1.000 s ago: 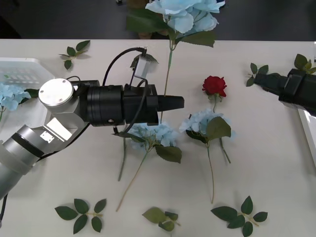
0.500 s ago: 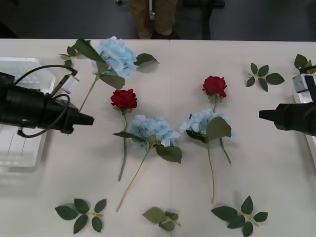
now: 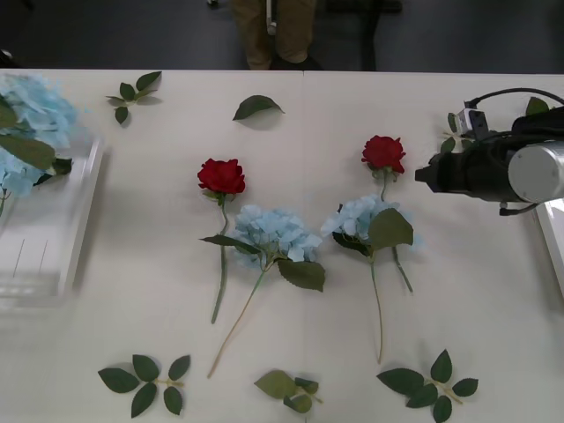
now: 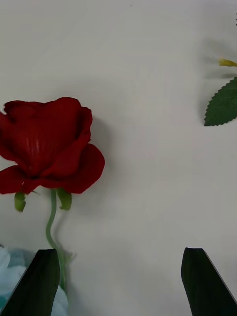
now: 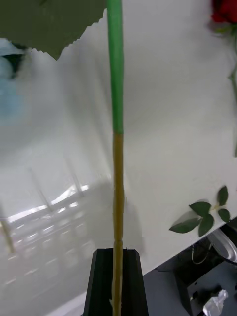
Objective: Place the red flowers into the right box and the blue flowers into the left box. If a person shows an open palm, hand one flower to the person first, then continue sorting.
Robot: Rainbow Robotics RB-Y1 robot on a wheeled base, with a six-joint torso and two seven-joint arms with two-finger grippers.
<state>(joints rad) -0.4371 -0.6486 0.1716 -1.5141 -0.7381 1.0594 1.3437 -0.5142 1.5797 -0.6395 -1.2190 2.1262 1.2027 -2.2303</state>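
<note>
Jaws nearing red flower (image 4: 47, 145) stem

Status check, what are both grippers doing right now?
Left gripper shut on a blue flower stem over the left box. Right gripper open, at the right-hand red rose. Nothing in the way.

1. The front camera sits high above the table (image 3: 493, 291), facing forward and down.
2. The right wrist camera looks close along its arm at a red rose (image 4: 47, 145), the rose (image 3: 383, 152) also seen from the front.
3. The left wrist camera looks close along a held stem (image 5: 116, 148).
</note>
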